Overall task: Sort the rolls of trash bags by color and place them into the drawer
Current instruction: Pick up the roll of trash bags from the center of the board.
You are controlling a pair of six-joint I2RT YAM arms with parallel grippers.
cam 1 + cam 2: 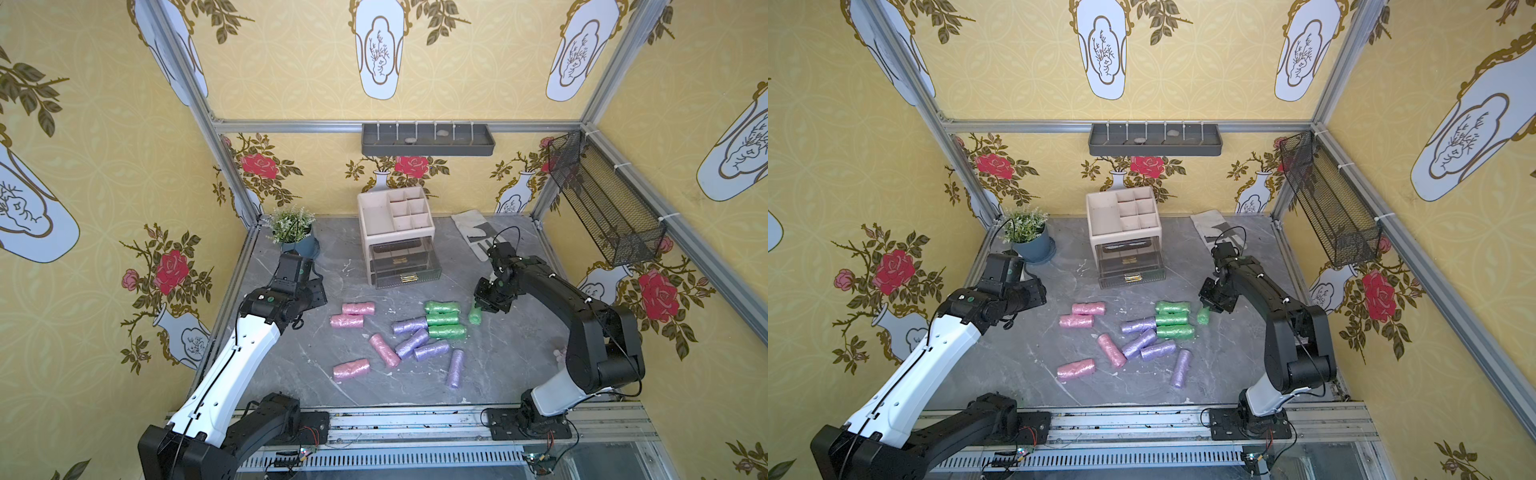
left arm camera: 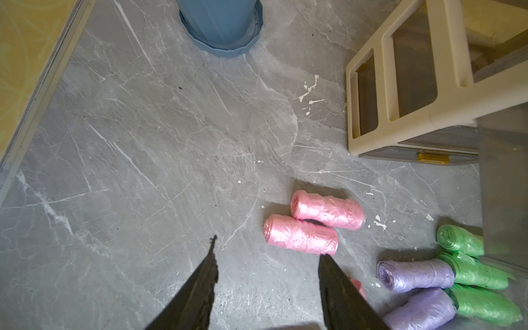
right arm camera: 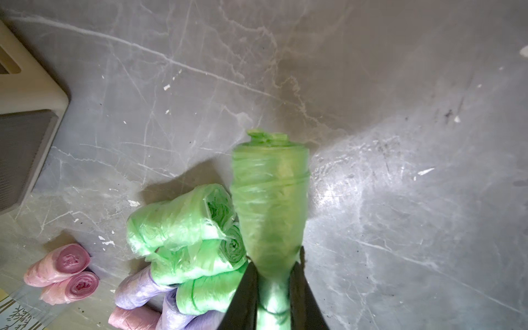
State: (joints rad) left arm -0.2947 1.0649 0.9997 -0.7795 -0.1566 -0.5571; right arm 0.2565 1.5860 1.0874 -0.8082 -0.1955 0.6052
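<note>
The coming move turns on how the held green roll [image 3: 270, 194] stands to the drawer [image 1: 409, 276]. The right gripper [image 3: 274, 265] is closed on one end of that roll, its jaws pinching the crinkled film so that the roll's long axis runs straight out ahead of them. We cannot tell whether the roll's far end has left the tabletop [image 1: 291, 365].

In both top views this roll sits just beside the three other green rolls [image 1: 442, 320], on their right-edge side, toward the middle of the tabletop. The beige chest [image 1: 365, 239] stands at the middle of the far edge, and its dark drawer is pulled out toward the near edge. From the right gripper, then, the drawer lies toward the far edge and to the left, with bare tabletop between. We judge the right arm the nearer one for this carry.

The left gripper [image 2: 268, 246] hangs with its jaws well apart and nothing between them, above bare tabletop beside two pink rolls [image 2: 300, 234], nearer the left edge.
</note>
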